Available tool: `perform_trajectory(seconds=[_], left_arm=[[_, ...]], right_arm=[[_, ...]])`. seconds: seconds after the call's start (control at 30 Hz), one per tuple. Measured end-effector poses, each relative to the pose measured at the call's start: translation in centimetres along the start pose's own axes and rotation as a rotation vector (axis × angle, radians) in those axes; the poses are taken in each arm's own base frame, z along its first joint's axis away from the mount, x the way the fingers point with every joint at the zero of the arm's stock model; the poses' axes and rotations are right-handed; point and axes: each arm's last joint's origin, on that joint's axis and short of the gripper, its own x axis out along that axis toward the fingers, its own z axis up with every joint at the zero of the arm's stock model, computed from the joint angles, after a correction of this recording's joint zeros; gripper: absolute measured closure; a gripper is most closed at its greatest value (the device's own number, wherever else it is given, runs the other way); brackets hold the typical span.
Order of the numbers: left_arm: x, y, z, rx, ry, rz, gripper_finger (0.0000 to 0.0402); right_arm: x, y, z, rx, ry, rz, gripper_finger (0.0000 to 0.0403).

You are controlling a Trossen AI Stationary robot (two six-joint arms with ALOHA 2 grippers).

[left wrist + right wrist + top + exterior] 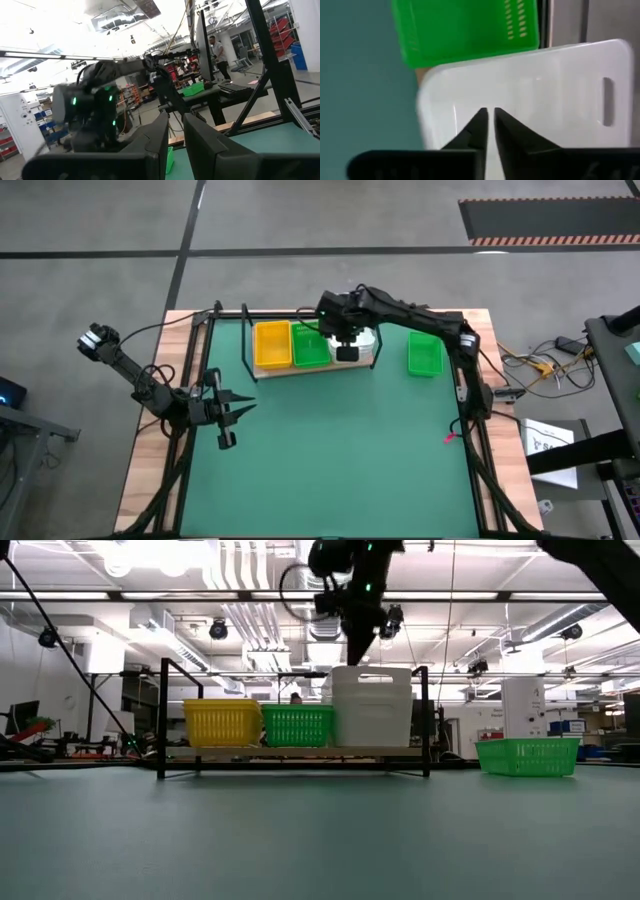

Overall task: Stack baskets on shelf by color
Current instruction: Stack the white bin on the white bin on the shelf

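My right hand (pixel 489 116) hangs directly above the white plastic baskets (pixel 372 705) stacked at the right end of the light-brown wooden shelf (pixel 295 752), fingers nearly closed and empty. The yellow baskets (pixel 271 344) and green baskets (pixel 310 345) sit beside them on the shelf. One loose green slotted basket (pixel 424 353) lies on the green tabletop (pixel 330 450) off to my right, its long axis running front to back; I judge it next, nearer this arm. My left hand (pixel 226 412) waits near the left edge, fingers slightly apart
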Motion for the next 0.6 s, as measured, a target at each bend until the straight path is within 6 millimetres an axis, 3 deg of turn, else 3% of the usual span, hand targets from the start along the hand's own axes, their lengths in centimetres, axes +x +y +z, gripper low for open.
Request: perform_trajectory(seconds=[0.23,0.6], left_arm=[[0.0,0.0,0.0,0.0,0.0,0.0,0.0357],[0.0,0.0,0.0,-0.001,-0.001,0.0,0.0357]], right_arm=[[3.4,-0.2,-0.4,-0.035,0.114,0.089,0.0392],[2.7,1.0,-0.8,0.021,0.154,0.203,0.0392]])
